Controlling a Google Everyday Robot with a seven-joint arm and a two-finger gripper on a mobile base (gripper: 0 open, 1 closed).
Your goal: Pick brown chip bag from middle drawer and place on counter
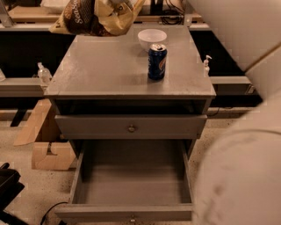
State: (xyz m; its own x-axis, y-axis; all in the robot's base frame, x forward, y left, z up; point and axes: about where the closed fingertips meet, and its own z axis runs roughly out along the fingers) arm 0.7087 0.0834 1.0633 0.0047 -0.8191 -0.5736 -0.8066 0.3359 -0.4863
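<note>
Arm (237,176): pale and blurred, fills the right foreground.
Middle drawer (131,184): pulled fully open at the bottom, grey floor bare, brass knob at its front edge.
Upper drawer (131,128): closed, just above the open one.
Cardboard boxes (48,154): on the floor left of the cabinet.
Counter (105,74): grey top of the cabinet.
Blue soda can (157,61): upright, right of the counter's centre.
White bowl (152,38): just behind the can.
Brown chip bag (94,17): in the air over the counter's far left corner, its top cut off by the picture's edge.
Gripper (117,1): a pale sliver at the top edge, over the bag; cannot tell whether the jaws are clenched.
</note>
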